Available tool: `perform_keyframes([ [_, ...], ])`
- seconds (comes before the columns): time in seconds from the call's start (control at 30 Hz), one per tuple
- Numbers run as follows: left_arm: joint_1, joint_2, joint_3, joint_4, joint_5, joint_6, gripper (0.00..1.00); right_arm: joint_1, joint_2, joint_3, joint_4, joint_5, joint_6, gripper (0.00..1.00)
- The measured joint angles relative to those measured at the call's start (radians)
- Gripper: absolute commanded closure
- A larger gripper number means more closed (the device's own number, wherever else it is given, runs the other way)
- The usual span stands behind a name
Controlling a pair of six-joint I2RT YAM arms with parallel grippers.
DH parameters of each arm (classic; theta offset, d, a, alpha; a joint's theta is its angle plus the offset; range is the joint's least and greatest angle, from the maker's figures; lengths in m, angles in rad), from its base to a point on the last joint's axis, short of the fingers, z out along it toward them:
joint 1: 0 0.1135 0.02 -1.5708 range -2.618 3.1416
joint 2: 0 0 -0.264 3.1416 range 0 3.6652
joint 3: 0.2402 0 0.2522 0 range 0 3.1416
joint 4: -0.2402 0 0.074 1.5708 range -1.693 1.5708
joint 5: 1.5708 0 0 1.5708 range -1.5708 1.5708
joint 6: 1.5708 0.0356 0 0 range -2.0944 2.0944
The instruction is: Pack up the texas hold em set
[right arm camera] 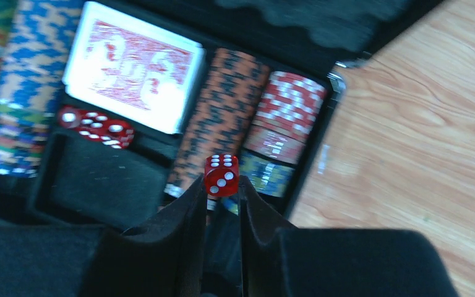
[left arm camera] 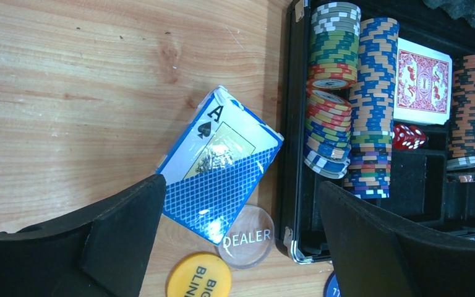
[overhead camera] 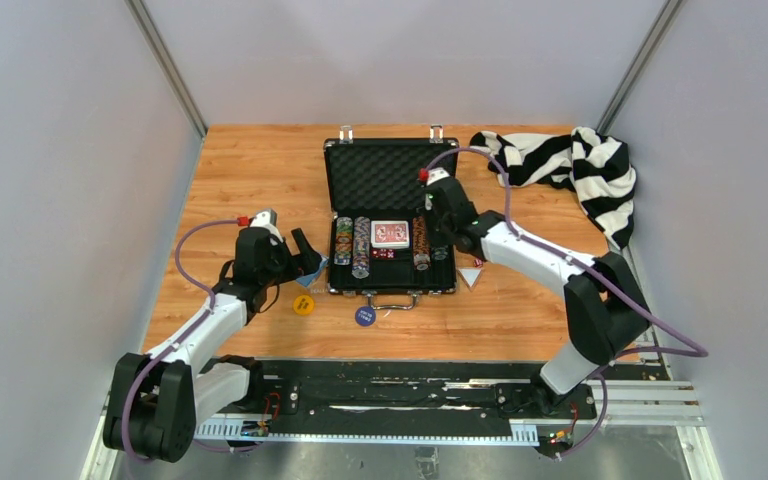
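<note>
Has a small red plastic die pinched in the right tool, gripped low on two opposite flat faces, above the right-hand chip rows of the open black foam-lined briefcase. Hard, smooth and very light by the look of it, so likely to twist or squirt out under an off-centre squeeze. Best kept square in the pads and released low, near the other red dice.

Has the left tool spread wide over a blue film-wrapped card deck. Lies on the wooden bench just beside the case's left wall, one corner at a clear round dealer button. Stiff and light, yet probably slippery in that glossy wrap: take across the narrow width, on the long edges.

Leave alone the multicoloured poker chips, racked inside; probably heavy and loose.
</note>
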Motion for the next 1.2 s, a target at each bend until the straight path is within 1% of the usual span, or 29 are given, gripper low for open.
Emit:
perform_keyframes([
  [0.17,0.000,0.000,0.000,0.003,0.005,-0.004,0.02,0.101,0.064,0.082,-0.007,0.013,0.006,0.80],
  [0.3,0.000,-0.003,0.000,0.006,0.017,-0.004,0.02,0.137,0.113,0.115,-0.010,0.014,0.016,0.80],
  [0.6,0.000,-0.023,-0.004,0.012,0.025,-0.004,0.02,0.183,0.235,0.143,-0.018,0.014,0.035,0.80],
  [1.07,0.000,-0.023,-0.004,0.017,0.039,-0.004,0.02,0.193,0.288,0.159,-0.006,0.018,0.051,0.79],
  [1.1,0.000,-0.023,-0.004,0.018,0.040,-0.004,0.02,0.193,0.289,0.161,-0.006,0.020,0.051,0.73],
  [1.13,0.000,-0.022,-0.004,0.019,0.040,-0.004,0.02,0.193,0.290,0.163,-0.005,0.024,0.050,0.65],
  [1.2,0.000,-0.021,-0.004,0.021,0.041,-0.004,0.02,0.193,0.293,0.165,-0.006,0.025,0.046,0.51],
])
